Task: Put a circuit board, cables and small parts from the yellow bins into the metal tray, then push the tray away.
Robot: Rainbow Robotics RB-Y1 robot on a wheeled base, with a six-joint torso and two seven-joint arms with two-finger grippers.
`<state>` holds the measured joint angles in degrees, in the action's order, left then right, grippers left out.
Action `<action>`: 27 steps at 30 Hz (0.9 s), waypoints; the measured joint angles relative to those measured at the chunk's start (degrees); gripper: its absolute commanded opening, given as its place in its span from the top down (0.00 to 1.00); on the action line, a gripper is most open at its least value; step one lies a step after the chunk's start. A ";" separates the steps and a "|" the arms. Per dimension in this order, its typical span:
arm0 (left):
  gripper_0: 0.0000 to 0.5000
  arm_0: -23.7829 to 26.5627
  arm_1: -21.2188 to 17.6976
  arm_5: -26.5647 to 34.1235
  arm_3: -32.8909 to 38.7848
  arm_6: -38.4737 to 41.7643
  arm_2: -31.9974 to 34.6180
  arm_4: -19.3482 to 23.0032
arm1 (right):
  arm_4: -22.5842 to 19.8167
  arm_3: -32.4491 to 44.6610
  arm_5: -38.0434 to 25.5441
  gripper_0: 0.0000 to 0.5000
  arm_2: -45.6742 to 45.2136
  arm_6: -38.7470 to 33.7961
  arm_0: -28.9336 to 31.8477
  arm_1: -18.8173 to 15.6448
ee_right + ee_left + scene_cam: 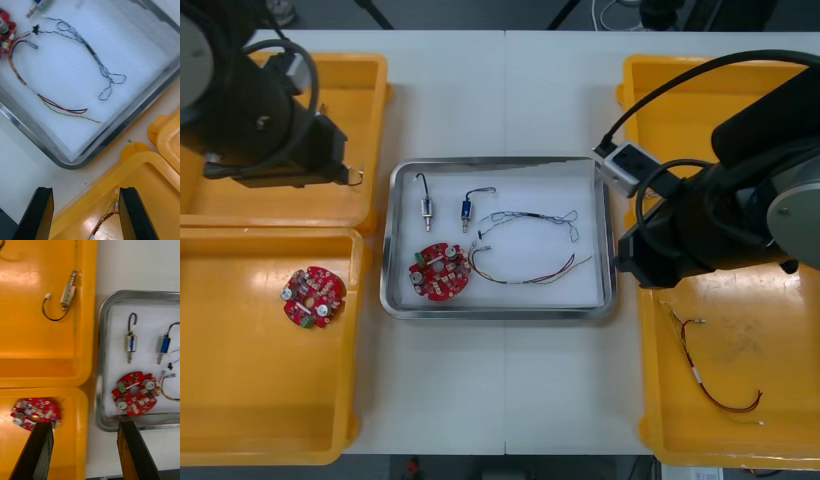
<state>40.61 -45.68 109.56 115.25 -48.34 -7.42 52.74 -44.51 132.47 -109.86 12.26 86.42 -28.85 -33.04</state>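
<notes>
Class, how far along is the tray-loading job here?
Done: the metal tray holds a circuit board, two small metal parts, a blue and white cable and a red and yellow cable. In hand: nothing; the left gripper is open over the left bins' shared edge, the right gripper open over a right bin's rim beside the tray. Left: pushing the tray away; it sits between the bins.

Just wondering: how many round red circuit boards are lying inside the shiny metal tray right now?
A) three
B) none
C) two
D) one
D: a single round red circuit board lies in the metal tray, in the corner nearest the robot on its left side. The second red board sits apart in a yellow bin on the robot's left.
</notes>
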 measured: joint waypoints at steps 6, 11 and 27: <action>0.00 -7.08 -4.27 0.04 0.17 -9.03 9.14 2.74 | 2.21 0.07 0.00 0.00 9.78 0.01 -3.53 0.27; 0.00 -13.80 -5.31 0.05 0.78 -9.29 15.76 3.28 | 7.93 0.08 0.00 0.00 18.01 0.08 -6.14 2.17; 0.00 -29.75 -5.35 0.06 4.57 -17.89 24.75 3.76 | 18.41 -6.54 3.06 0.00 34.76 14.38 -10.72 8.03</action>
<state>10.86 -51.03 109.62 119.82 -66.23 17.33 56.50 -26.11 125.94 -106.80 47.02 100.80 -39.56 -25.00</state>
